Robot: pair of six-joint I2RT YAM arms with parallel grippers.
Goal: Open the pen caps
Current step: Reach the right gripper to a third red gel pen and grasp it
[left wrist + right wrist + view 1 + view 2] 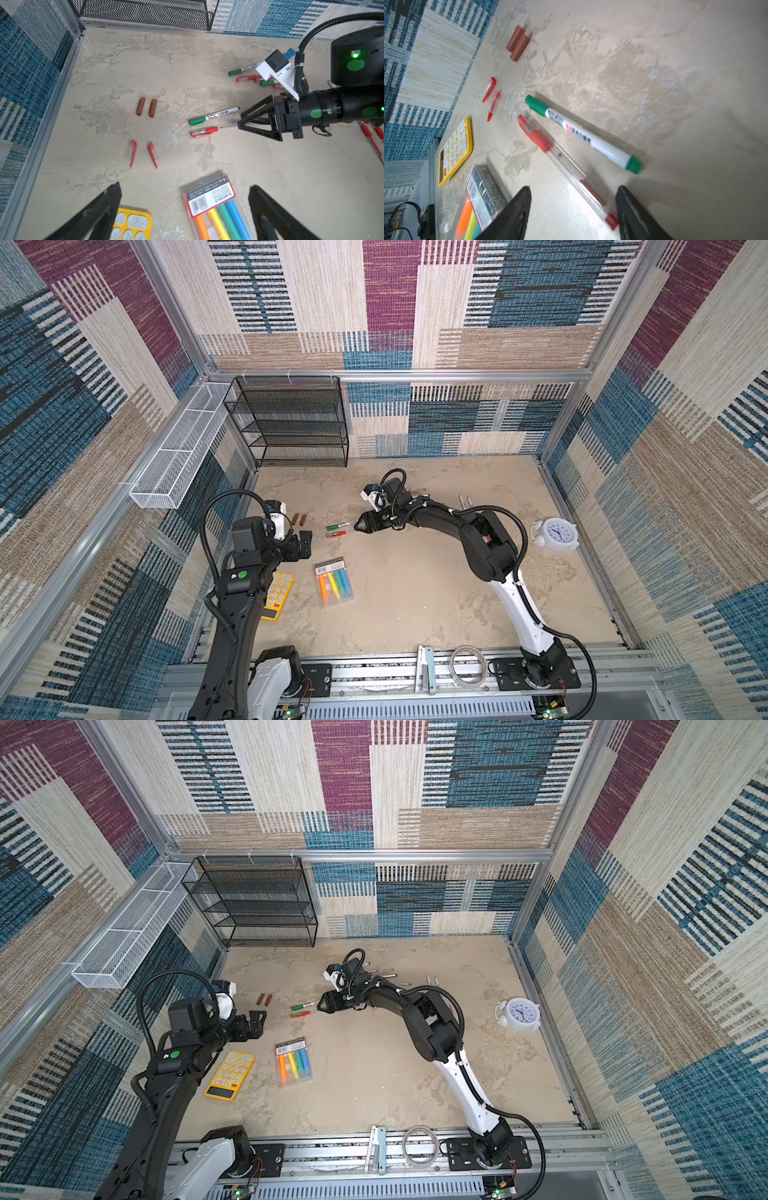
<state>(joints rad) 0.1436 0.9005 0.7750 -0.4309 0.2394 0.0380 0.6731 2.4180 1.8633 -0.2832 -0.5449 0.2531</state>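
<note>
A green-capped white marker [581, 133] and a clear red pen [564, 164] with its cap on lie side by side on the table. My right gripper [574, 188] is open and low over the table. The red pen's tail end lies between its fingers, close against one of them. Two brown caps [141, 106] and two red-clipped clear caps [133, 151] lie loose to the left. My left gripper [185, 186] hangs wide open and empty above the table, left of the pens [340, 530] in both top views. More pens [247, 68] lie behind the right arm.
A clear pack of highlighters [333, 580] and a yellow calculator [279, 593] lie near the left arm. A white alarm clock [556, 533] stands at the right. A black mesh rack [291, 423] and a white mesh basket [178, 456] sit at the back left.
</note>
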